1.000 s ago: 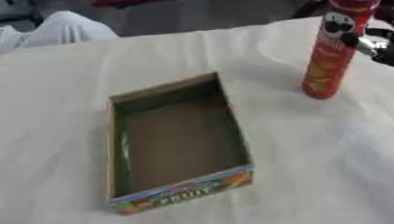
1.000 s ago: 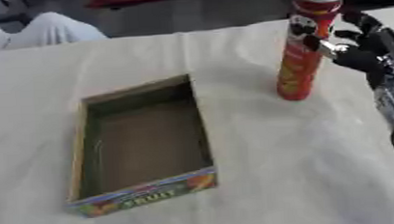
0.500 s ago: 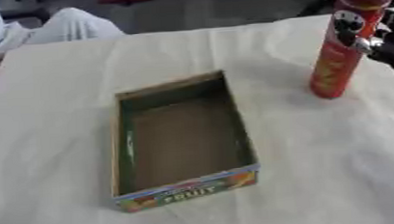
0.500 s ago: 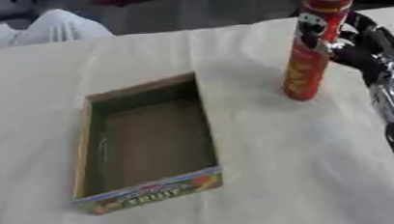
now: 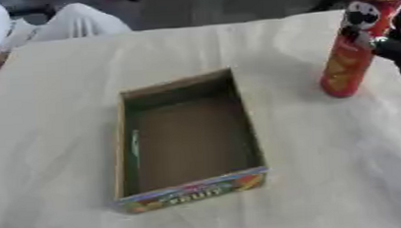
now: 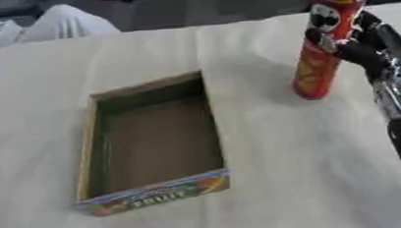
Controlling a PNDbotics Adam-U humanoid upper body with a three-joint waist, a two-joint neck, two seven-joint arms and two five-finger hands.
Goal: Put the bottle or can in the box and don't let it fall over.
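A tall red can point(image 6: 325, 40) stood upright near the upper right of the frame, on a table covered with a pale cloth point(image 6: 267, 161). It carried a light lid at the top, a printed face below that, and yellow markings lower down its side. Its base rested on the cloth, well apart from the box.

The robot's right hand point(image 6: 366, 48) came in from the right edge and met the can around its middle. Dark fingers point(image 6: 331, 39) curled across the front of the can, so the hand was closed round it. The silver and black forearm ran down the right side of the frame towards the lower corner.

An open cardboard box point(image 5: 129, 154) lay left of centre, its long side running from the upper middle towards the lower left. Its inside was bare brown card with greenish inner walls. The near end wall bore a colourful printed band with fruit pictures and lettering. The can stood to the upper right of the box, outside it.

The robot's left hand did not appear in either view.
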